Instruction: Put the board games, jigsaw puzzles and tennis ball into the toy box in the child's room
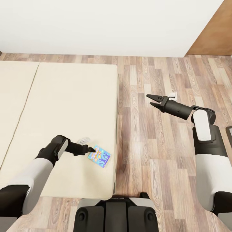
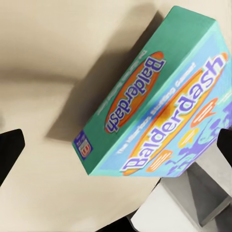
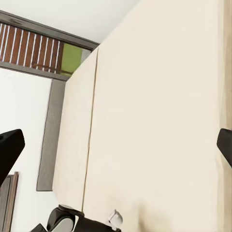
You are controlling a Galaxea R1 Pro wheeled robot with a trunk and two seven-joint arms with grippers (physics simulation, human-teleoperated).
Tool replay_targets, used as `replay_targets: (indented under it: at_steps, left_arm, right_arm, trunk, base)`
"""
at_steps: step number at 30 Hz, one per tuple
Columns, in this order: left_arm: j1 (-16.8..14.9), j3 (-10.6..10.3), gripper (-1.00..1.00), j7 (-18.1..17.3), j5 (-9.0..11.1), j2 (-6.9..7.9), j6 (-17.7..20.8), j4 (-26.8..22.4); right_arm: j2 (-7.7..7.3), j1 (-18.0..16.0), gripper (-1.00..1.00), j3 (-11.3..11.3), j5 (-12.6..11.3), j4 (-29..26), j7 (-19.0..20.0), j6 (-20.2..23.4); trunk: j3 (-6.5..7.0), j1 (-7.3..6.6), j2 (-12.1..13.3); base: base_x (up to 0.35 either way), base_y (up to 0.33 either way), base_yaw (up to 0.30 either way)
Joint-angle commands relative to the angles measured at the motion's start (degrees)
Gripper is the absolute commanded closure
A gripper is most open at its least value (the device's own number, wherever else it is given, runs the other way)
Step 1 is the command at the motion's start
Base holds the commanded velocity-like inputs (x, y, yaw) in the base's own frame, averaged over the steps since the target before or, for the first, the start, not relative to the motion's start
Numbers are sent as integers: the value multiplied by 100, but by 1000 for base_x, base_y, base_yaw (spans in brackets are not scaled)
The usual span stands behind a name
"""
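Robot base (image 1: 114, 214) nearest us, bottom centre of head view. Lower left: our left gripper (image 1: 91, 149) at edge of small blue board game (image 1: 99, 156) on bed (image 1: 64, 106), near its lower right corner. In left wrist view box lies flat, seen at a slant; whether fingers pinch it we cannot tell. Right of centre: right gripper (image 1: 150, 100) spread, empty, over wood floor (image 1: 154, 154). We judge step as picking up game; next, confirm firm hold, lift, carry to toy box.

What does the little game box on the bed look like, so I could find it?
Look at the big beige bed, near its floor-side edge, by the robot's left gripper. There lies a small blue game box with teal edges and "Balderdash" in an orange oval, the bed's one colourful thing.
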Motion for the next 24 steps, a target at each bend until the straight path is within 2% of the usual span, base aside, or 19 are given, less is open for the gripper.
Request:
replay_targets:
  at_steps: [1,9,17,24]
  left_arm:
    - [-2,-22,-100,6,34,-12,29,-6]
    - [-2,-41,-100,0,30,-118,-78,-9]
    - [-2,-413,-100,-2,34,-151,-161,-9]
    - [-2,-492,-100,4,35,-160,-168,-9]
  right_arm:
    - [2,-2,-100,-8,52,1,55,23]
    - [2,0,-100,-6,55,0,55,23]
    - [2,0,-100,-6,54,2,55,23]
    - [2,0,-100,-3,55,8,55,23]
  trunk:
    - [-9,1,-4]
    - [-42,1,-4]
    - [-46,1,-4]
    - [-46,1,-4]
  base:
    - [0,0,0]
    - [0,0,0]
    - [0,0,0]
    - [0,-70,0]
